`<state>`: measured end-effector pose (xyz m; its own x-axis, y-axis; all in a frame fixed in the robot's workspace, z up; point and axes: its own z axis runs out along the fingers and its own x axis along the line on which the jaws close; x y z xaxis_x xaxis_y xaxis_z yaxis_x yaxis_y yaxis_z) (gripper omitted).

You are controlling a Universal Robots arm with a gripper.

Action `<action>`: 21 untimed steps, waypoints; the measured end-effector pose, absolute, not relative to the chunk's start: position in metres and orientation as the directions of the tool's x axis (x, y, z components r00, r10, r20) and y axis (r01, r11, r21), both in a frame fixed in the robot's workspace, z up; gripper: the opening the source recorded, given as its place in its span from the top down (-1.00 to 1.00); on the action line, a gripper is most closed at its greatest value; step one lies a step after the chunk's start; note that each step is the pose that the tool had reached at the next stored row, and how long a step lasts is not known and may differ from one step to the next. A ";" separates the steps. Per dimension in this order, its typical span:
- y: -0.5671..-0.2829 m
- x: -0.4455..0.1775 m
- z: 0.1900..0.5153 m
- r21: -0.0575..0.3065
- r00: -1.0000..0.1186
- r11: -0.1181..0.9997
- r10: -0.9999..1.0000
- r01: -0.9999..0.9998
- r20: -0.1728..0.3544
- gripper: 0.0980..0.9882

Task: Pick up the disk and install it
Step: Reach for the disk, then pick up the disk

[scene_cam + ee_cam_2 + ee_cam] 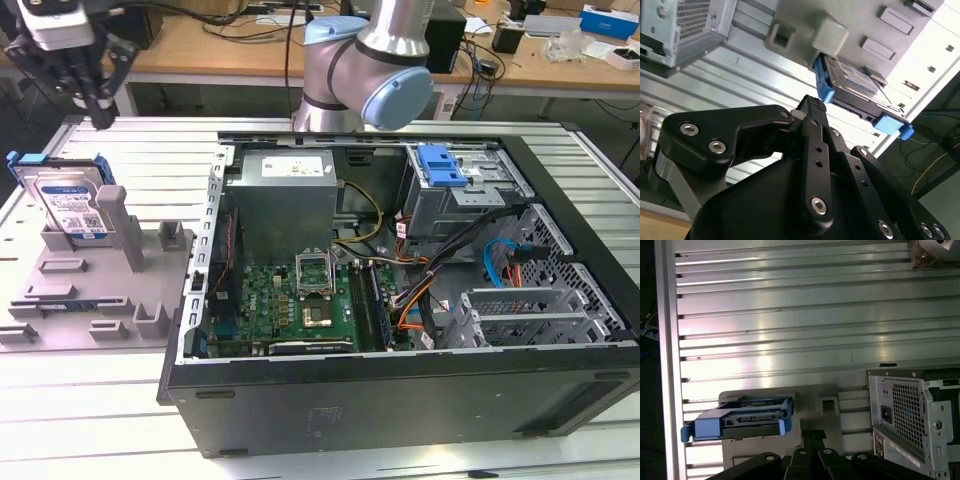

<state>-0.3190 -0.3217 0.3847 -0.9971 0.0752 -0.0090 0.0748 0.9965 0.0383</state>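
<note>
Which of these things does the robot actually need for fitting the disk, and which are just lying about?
Part of the job: the disk, standing in its grey holder; the hand near it, holding nothing; the open computer case.

Just there: power supply, circuit board, coloured cables, clutter on the wooden bench.

Place: a robotics lab or electronics workshop
Bench: slotted aluminium bench (100, 425) carrying an opened computer case (400, 390)
Machine: grey robot arm (385, 60)
Background: wooden desks (200, 45) strewn with cables and boxes
</note>
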 end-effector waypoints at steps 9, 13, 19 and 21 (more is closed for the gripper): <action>-0.317 -0.348 0.383 0.037 -0.997 0.996 0.075 0.075 0.001 0.98; -0.317 -0.348 0.383 0.037 -0.997 0.996 0.075 0.075 0.001 0.98; -0.317 -0.348 0.383 0.038 -0.997 0.996 0.075 0.075 0.001 0.98; -0.317 -0.348 0.383 0.037 -0.997 0.996 0.075 0.075 0.002 0.98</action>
